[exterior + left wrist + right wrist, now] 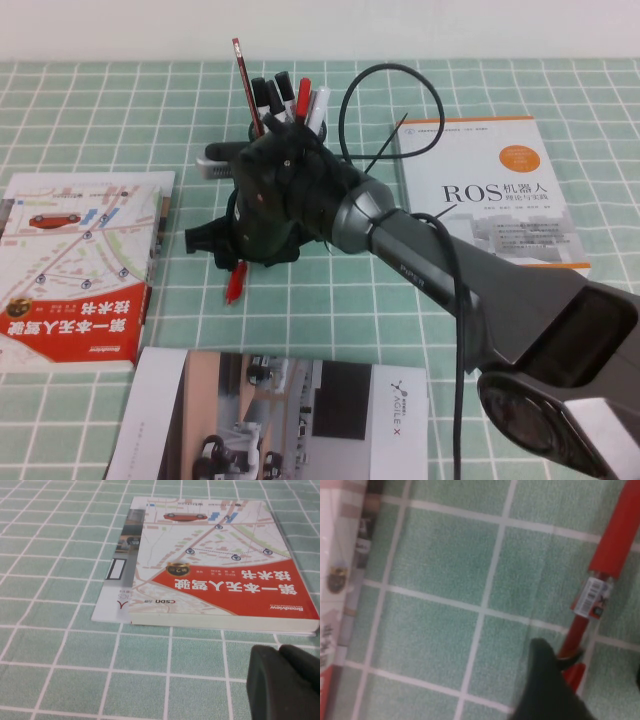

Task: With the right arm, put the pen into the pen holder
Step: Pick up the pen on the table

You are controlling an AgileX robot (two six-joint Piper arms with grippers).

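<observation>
I see the right end effector (pixel 236 262) low over the surface (pixel 400 330), just in front of the pen holder (pixel 262 135). The red pen (pixel 600 580) lies between its fingers, but I cannot tell if they already grip it. So lifting and inserting remain, I judge. The left end effector (pixel 285 682) rests closed beside a red book (pixel 220 570) marked "CSDN" and "Broadview". Another book (pixel 500 195) reads "ROS".

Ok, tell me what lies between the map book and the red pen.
High view: only bare checked tablecloth between map book and red pen; right gripper is at the pen, left gripper out of view.
</observation>
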